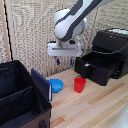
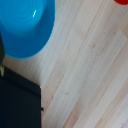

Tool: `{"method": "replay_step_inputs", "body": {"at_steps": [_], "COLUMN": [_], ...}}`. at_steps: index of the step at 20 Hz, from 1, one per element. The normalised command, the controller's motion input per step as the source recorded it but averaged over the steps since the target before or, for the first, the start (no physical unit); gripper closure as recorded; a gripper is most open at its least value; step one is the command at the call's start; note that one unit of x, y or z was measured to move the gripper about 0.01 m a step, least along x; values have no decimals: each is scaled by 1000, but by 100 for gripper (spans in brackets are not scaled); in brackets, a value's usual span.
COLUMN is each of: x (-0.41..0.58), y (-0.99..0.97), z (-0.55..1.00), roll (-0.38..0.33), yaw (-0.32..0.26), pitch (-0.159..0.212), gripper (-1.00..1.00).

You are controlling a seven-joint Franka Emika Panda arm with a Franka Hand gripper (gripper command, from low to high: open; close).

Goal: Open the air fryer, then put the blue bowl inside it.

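The black air fryer [image 1: 111,46] stands at the exterior view's right with its drawer [image 1: 97,69] slid out toward the middle. Its handle is hard to pick out against the black drawer face. The blue bowl [image 1: 56,85] sits on the wooden table beside the red cup [image 1: 79,84]. My gripper [image 1: 65,62] hangs open above the table, higher than the bowl and roughly over the gap between bowl and cup, holding nothing. In the wrist view the blue bowl [image 2: 24,27] fills one corner; my fingers do not show there.
A large open black fabric case [image 1: 20,97] takes up the exterior view's left, its dark flap [image 1: 41,84] standing right beside the bowl. The wrist view catches the case [image 2: 17,102] and a sliver of the red cup [image 2: 121,1]. A woven screen backs the table.
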Motion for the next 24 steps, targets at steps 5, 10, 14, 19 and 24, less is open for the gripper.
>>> {"method": "replay_step_inputs", "body": {"at_steps": [5, 10, 14, 19, 24], "x": [65, 109, 79, 9, 6], "y": [-14, -26, -28, -136, -153], "z": [-320, -378, -326, -341, -378], "roll": [-2, -7, -27, -35, -53], "yaw": [162, 145, 132, 138, 141], "pitch": [7, 0, 0, 1, 0], "gripper": [-100, -100, -100, -100, -100]}}
